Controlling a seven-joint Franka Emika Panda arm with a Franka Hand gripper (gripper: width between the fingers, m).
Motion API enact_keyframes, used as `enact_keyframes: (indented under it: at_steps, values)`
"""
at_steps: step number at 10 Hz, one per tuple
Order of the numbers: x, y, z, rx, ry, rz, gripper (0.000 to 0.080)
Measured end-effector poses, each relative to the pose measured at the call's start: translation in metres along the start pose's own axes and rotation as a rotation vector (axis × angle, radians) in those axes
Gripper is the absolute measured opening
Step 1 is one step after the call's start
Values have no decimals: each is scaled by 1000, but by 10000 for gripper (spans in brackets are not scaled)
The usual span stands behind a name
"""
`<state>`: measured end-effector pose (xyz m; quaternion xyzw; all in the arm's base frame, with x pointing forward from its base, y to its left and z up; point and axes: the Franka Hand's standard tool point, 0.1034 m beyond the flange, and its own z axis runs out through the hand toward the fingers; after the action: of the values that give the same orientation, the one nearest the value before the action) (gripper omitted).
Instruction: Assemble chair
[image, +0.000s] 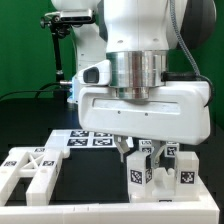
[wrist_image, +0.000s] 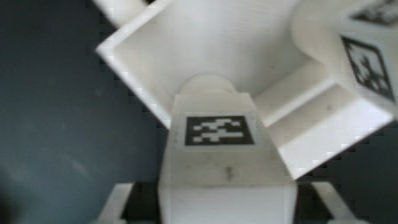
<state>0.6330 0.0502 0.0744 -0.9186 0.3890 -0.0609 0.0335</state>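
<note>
The chair is in loose white parts. A cross-braced frame (image: 35, 170) lies at the exterior view's left front. A narrow upright white piece with a square tag (image: 140, 172) stands under my gripper (image: 142, 152). In the wrist view this tagged piece (wrist_image: 221, 135) runs down between my gripper's (wrist_image: 221, 206) two fingers (wrist_image: 125, 200), with a dark pad against each side, so the jaws are closed on it and grip it. Another tagged block (image: 186, 170) stands at the exterior view's right and also shows in the wrist view (wrist_image: 365, 65). A white slotted panel (wrist_image: 169, 55) lies beyond the piece.
The marker board (image: 92, 138) lies flat on the dark table behind the parts. A black stand with a camera (image: 65, 40) rises at the back of the exterior view's left. The arm's white body (image: 140, 60) fills the view's middle.
</note>
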Motion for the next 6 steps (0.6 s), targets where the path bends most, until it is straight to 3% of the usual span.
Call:
enact_keyframes:
  at_steps: [3, 6]
  values:
    - [-3, -1, 0, -22, 1, 405, 287]
    - [-4, -2, 0, -19, -1, 460, 313]
